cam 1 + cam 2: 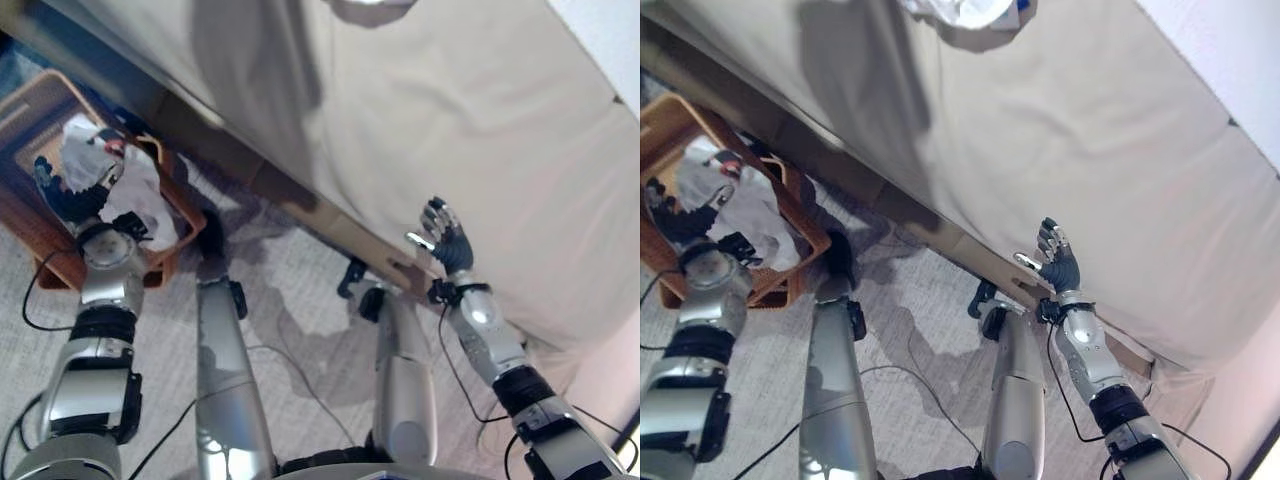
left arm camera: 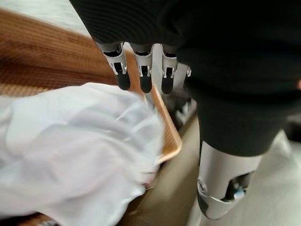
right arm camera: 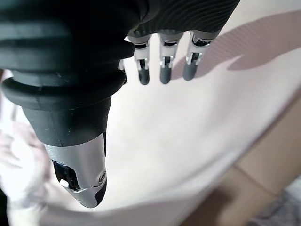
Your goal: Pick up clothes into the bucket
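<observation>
Fingers of left hand (image 1: 70,185) straight over white clothes (image 2: 70,150) in basket (image 1: 175,205); right hand (image 1: 445,240) spread, empty.

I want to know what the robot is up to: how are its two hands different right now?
The left hand hovers over the brown woven basket holding white cloth; the right hand is raised beside the beige sheet-covered bed. Below the left hand are clothes; by the right hand is bare sheet. Both hands have straight fingers and hold nothing.
</observation>
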